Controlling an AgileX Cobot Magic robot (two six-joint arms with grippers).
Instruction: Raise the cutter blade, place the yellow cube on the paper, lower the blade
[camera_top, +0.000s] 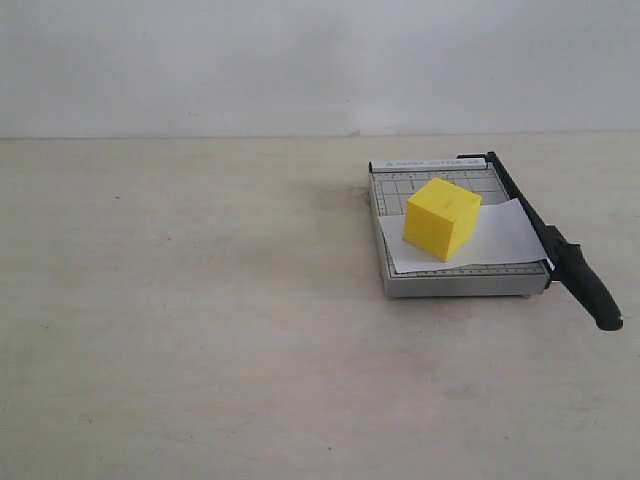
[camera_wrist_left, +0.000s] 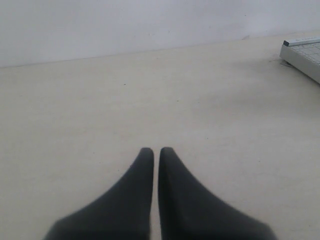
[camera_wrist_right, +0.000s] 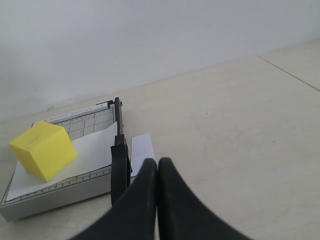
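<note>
The yellow cube (camera_top: 442, 217) (camera_wrist_right: 44, 150) rests on the white paper (camera_top: 500, 238) (camera_wrist_right: 90, 150), which lies across the grey cutter board (camera_top: 440, 283) (camera_wrist_right: 50, 197). The black cutter blade (camera_top: 555, 245) (camera_wrist_right: 119, 165) lies down flat along the board's right edge, over the paper, its thick handle past the front corner. Neither arm shows in the exterior view. My right gripper (camera_wrist_right: 157, 162) is shut and empty, well away from the blade handle. My left gripper (camera_wrist_left: 156, 150) is shut and empty over bare table, far from the board (camera_wrist_left: 305, 55).
A pale beige table (camera_top: 200, 330) spreads to the left and front of the cutter. A plain white wall (camera_top: 300, 60) stands behind it. A seam in the table top (camera_wrist_right: 290, 72) runs off to one side in the right wrist view.
</note>
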